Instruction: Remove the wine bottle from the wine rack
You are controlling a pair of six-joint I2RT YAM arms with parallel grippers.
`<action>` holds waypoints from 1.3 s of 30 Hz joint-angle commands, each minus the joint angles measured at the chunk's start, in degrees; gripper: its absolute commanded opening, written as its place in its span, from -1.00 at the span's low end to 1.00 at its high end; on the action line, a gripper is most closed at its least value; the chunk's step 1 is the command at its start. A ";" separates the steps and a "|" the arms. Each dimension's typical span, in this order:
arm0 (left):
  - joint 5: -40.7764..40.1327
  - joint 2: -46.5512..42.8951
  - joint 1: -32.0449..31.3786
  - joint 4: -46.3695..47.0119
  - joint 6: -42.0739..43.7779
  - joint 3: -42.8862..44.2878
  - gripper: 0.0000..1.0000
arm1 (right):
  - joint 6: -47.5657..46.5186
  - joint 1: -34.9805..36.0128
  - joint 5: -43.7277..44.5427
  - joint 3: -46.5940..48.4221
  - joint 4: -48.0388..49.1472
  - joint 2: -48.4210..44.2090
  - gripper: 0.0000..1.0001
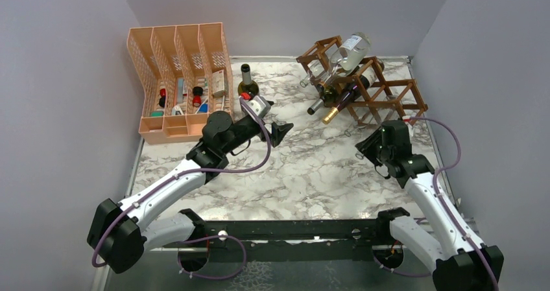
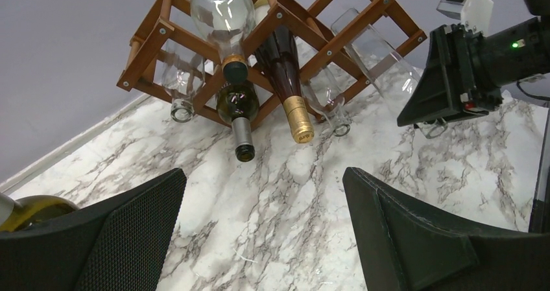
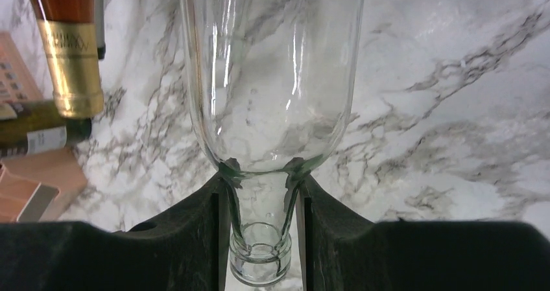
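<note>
Closest to the lens in the right wrist view, the right gripper (image 3: pixel 259 200) has its jaws closed on the slim neck of the clear wine bottle (image 3: pixel 272 77), just behind the lip, at the lower middle of the frame. The glass body rises to the top edge with the marbled desk (image 3: pixel 454 109) showing through it, and a gold-capped bottle (image 3: pixel 68 64) lies at the upper left. In the left wrist view we see the left gripper (image 2: pixel 263 207) along the bottom edge, its jaws spread wide with nothing between them, over bare marble. Across the top of that frame stands the wine rack (image 2: pixel 159 28), with several bottles lying in its cells, necks toward us. At the right the clear wine bottle slants down out of a cell to the right arm's jaws, so we judge its body is still inside the rack. From the top view the rack sits at the upper right of the desk with the right arm reaching to its near right corner. The left arm stretches toward mid-desk, near a green bottle (image 1: pixel 246 83) standing upright beside a peach organizer (image 1: pixel 178 77) at the upper left. As we read it, the grip is made; what remains is drawing the bottle clear of the bars and setting it down.
</note>
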 commanded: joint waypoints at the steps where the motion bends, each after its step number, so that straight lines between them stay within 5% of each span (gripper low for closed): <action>1: 0.27 0.47 -0.22 1.85 0.19 -0.58 0.97 | -2.46 0.36 -9.56 0.49 -5.42 -5.38 -0.44; 14: 0.03 1.04 -0.30 2.17 -0.63 -0.84 0.96 | 1.41 0.35 -10.45 10.88 -26.50 -15.35 -0.70; 19: -0.10 1.63 -0.39 2.22 -0.25 -0.91 0.96 | 0.16 0.39 -10.25 14.40 -32.06 -15.78 -0.98; 30: 3.14 3.48 -1.31 2.13 0.89 -0.71 0.96 | -8.90 0.35 -12.53 17.37 -35.72 -15.52 -0.98; 39: 17.90 5.44 -8.35 2.69 8.38 -1.81 0.93 | -20.81 0.36 -21.63 19.39 -37.79 -10.36 -0.98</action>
